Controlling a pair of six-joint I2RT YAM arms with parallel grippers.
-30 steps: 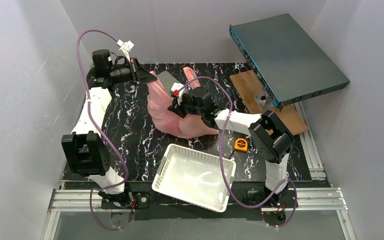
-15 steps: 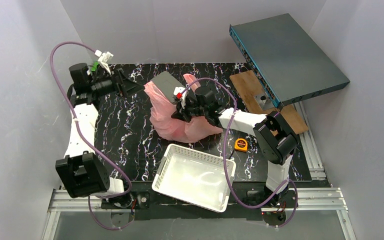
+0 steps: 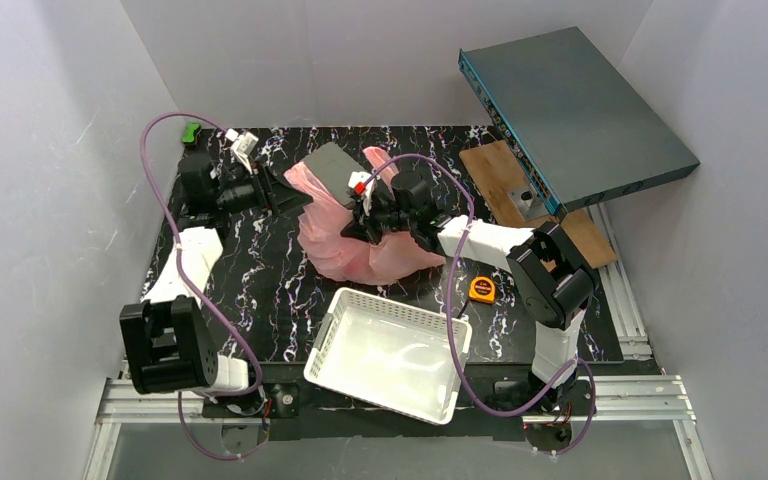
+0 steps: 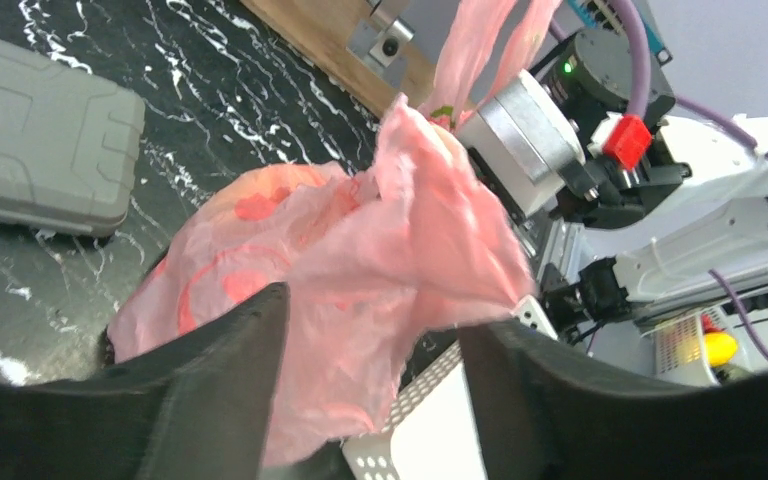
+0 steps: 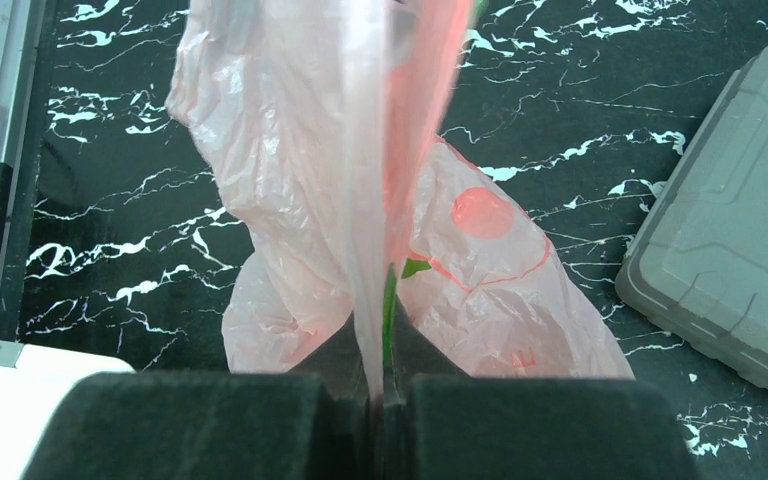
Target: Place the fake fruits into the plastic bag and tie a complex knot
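The left tool (image 3: 295, 197) gapes apart just beside the plastic bag (image 3: 345, 250) near the far edge of the counter (image 3: 260, 270), contents unclear through the film; the right tool (image 5: 381, 395) is clamped on its handle strip; a white basket (image 3: 332, 335) sits at the near edge

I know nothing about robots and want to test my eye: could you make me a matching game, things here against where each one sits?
1 thin crinkly pink plastic bag
2 white lattice plastic basket
3 small orange tape measure
4 flat grey hard case

A near edge of the black marbled table
B pinched in the shut right claw
C far side, behind the bag
D just beyond the basket's right corner

Pairs: 1-B, 2-A, 3-D, 4-C
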